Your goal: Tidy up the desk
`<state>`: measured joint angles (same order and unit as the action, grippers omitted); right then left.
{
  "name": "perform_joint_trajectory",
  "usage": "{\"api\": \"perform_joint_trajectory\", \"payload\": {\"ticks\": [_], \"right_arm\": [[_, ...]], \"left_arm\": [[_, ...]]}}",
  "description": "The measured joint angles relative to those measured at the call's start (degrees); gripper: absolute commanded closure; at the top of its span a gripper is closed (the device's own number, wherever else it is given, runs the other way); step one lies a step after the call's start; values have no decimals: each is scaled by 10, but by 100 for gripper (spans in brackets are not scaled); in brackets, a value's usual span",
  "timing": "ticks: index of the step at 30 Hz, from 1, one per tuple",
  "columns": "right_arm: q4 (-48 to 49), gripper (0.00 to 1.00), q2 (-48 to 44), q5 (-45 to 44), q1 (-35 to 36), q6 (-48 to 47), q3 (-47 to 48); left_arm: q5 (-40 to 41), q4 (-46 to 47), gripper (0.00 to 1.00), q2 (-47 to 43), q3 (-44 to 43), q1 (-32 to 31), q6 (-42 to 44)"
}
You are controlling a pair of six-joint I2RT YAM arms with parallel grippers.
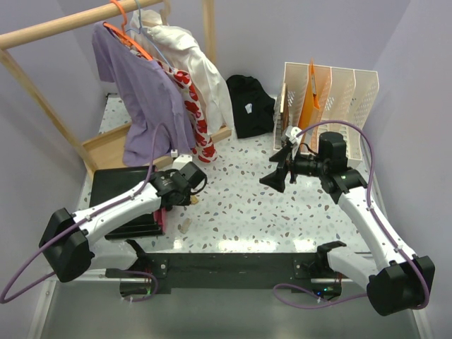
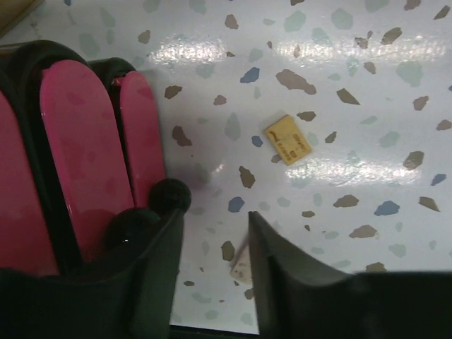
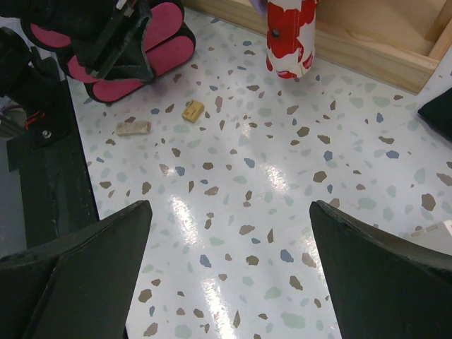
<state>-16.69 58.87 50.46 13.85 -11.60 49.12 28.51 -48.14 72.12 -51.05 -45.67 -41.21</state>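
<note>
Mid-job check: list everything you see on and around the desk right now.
desk: one, white terrazzo with dark and tan specks, under everything
clothes rack: one, pale wood, back left
purple shirt: one, purple, hanging on the rack
white shirt: one, white, hanging beside the purple one
floral garment: one, red on white, hanging between the purple and white shirts
black garment: one, black, back centre
file organiser: one, cream, back right
orange folder: one, orange, standing in the organiser
flat black item: one, black, left side
pink-and-black item: one, beside the left claw
small blocks: two, yellow and pale, near the left claw
left claw: black, open, above the pale block
right claw: black, open, right of centre
</note>
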Motion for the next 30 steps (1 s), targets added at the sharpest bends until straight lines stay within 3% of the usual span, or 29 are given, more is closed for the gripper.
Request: {"api": "perform_joint_trajectory", "payload": {"ticks": [3, 11, 21, 30], "right_arm": [[0, 1, 0, 0, 0, 0, 0], [0, 1, 0, 0, 0, 0, 0], [0, 1, 0, 0, 0, 0, 0], [0, 1, 0, 0, 0, 0, 0]], "left_arm": [[16, -7, 36, 1, 3, 0, -26], [17, -7, 38, 1, 3, -2, -44], [-61, 45, 38, -44, 4, -1, 65], [-120, 56, 37, 4, -19, -1, 182]]}}
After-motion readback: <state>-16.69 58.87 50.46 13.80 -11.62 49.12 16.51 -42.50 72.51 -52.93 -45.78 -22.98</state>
